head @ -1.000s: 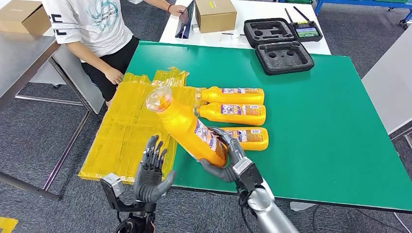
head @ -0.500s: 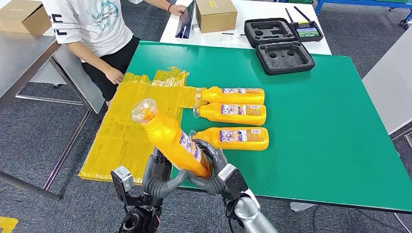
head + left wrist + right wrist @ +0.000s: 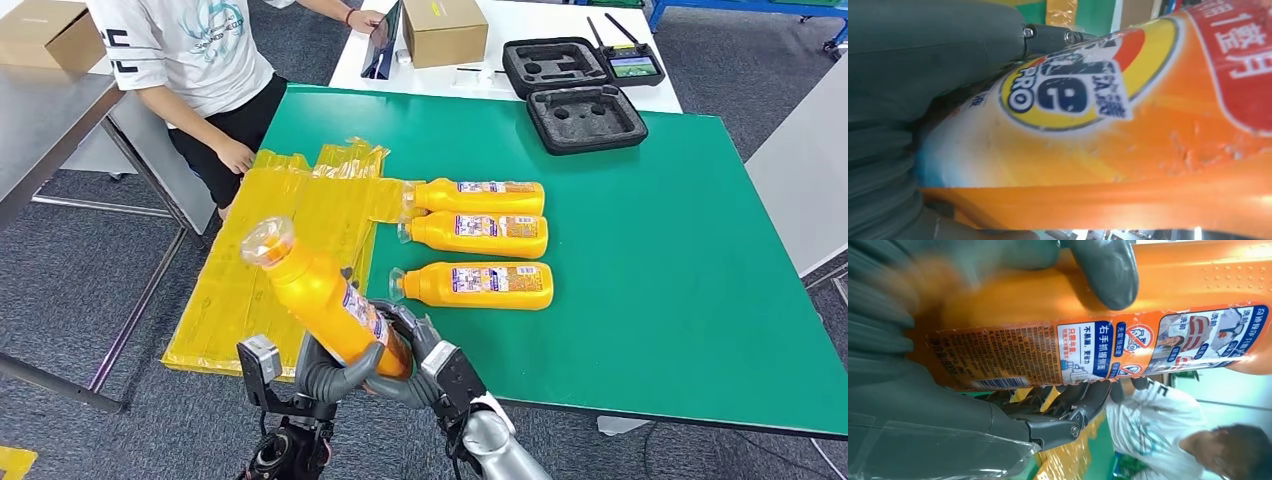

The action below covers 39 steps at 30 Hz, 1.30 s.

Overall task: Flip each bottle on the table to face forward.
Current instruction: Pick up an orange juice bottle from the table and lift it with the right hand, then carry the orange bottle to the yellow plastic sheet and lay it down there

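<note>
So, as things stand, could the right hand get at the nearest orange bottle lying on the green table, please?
Probably not yet: the right hand grips the lifted orange bottle. The lying bottle sits close by with nothing over it, so it looks reachable once the hand is free.

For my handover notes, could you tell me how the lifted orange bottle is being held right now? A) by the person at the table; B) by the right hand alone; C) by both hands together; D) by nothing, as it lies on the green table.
B: the lifted bottle has only the right hand wrapped around its base.
</note>
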Each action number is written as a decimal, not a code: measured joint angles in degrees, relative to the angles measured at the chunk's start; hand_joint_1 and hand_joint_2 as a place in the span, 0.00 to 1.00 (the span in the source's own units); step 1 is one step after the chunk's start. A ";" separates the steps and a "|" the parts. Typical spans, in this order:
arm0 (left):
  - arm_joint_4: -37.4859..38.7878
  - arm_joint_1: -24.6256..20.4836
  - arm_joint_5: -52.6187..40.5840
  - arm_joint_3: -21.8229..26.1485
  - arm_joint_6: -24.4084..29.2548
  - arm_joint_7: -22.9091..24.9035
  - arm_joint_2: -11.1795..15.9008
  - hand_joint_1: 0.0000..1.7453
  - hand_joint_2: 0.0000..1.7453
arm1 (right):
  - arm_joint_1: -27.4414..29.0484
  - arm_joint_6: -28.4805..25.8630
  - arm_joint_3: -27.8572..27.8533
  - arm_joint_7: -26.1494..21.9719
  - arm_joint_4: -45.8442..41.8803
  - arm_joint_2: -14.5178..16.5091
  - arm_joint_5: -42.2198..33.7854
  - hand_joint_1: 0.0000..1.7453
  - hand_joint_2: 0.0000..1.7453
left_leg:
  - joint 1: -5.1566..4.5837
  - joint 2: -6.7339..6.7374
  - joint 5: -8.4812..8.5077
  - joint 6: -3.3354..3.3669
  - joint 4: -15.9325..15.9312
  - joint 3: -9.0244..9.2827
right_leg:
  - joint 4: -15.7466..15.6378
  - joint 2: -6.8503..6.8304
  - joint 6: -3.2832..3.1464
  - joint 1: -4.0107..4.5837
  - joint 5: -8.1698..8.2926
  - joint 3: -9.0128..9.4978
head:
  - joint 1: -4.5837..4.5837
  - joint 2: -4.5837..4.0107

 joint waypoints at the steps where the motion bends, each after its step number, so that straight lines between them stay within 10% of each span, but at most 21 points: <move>1: 0.07 0.24 0.35 0.28 -0.08 -0.06 0.01 0.00 1.00 | -0.29 0.19 0.14 0.04 0.66 0.09 0.15 1.00 1.00 | 0.00 0.00 0.00 0.00 0.00 0.00 | 0.00 0.00 0.00 0.00 0.00 0.00 | 0.00 0.00; 21: -2.89 4.66 -0.56 3.66 -0.96 -2.25 0.76 0.01 1.00 | -2.71 1.23 1.23 -1.74 8.91 -0.26 1.01 1.00 1.00 | 0.00 0.00 -0.01 0.00 0.00 -0.01 | 0.00 0.00 0.00 0.00 -0.01 -0.01 | -0.01 0.00; 25: -2.92 4.79 -1.26 3.65 -1.27 -2.49 0.91 0.90 1.00 | -2.96 1.22 1.57 -1.78 9.54 -0.34 0.98 1.00 1.00 | 0.01 0.00 -0.01 0.00 0.00 -0.01 | 0.00 -0.01 0.00 0.01 -0.01 -0.01 | 0.01 0.00; 26: -2.92 4.78 -1.60 3.62 -1.34 -2.54 0.96 0.97 1.00 | -2.99 1.18 1.64 -1.80 9.65 -0.35 0.94 1.00 1.00 | 0.01 0.00 0.00 0.00 0.00 -0.01 | 0.00 0.00 0.00 0.01 -0.01 -0.01 | 0.00 0.00; 39: -2.71 4.42 -6.23 2.35 -0.01 -2.55 1.21 1.00 1.00 | -3.01 0.63 1.79 -2.17 10.74 -0.43 1.07 1.00 1.00 | 0.00 0.00 0.00 0.00 0.00 -0.01 | 0.00 0.00 0.00 0.00 0.00 -0.01 | -0.01 0.00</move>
